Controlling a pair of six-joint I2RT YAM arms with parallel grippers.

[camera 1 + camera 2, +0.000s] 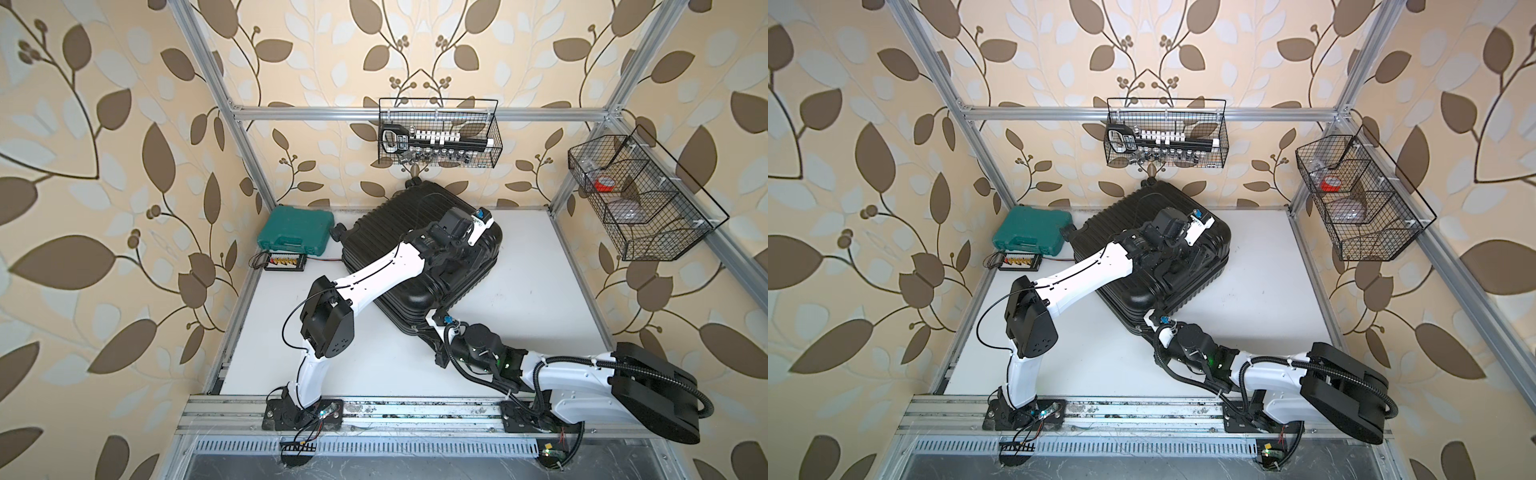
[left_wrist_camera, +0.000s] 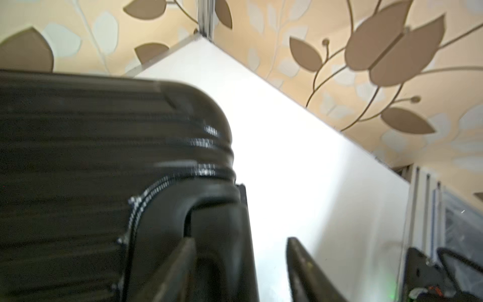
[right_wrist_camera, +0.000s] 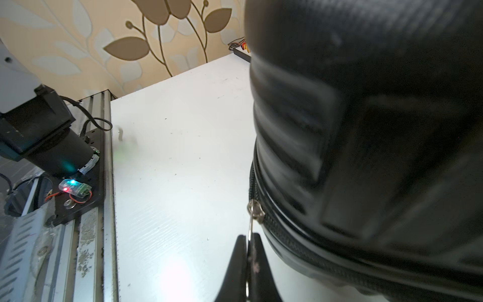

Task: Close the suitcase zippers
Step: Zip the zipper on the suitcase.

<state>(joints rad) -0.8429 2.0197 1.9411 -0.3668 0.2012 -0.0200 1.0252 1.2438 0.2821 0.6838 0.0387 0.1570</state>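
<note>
The black ribbed suitcase (image 1: 399,237) lies flat and slantwise on the white table (image 1: 540,270) in both top views. My left arm reaches over its top to its right side. In the left wrist view the left gripper (image 2: 240,241) is open: one finger lies over a black moulded part at the case's corner, the other over bare table. The zipper track (image 2: 146,198) runs round that corner. At the case's near corner my right gripper (image 3: 248,236) is shut on the thin metal pull of a zipper slider (image 3: 256,210), which sits on the zippers' track (image 3: 300,243).
A teal tool case (image 1: 296,230) and a small black box with yellow connectors (image 1: 286,262) stand at the back left. Wire baskets hang on the back rail (image 1: 438,133) and the right rail (image 1: 636,199). Aluminium rails (image 1: 395,411) line the front edge.
</note>
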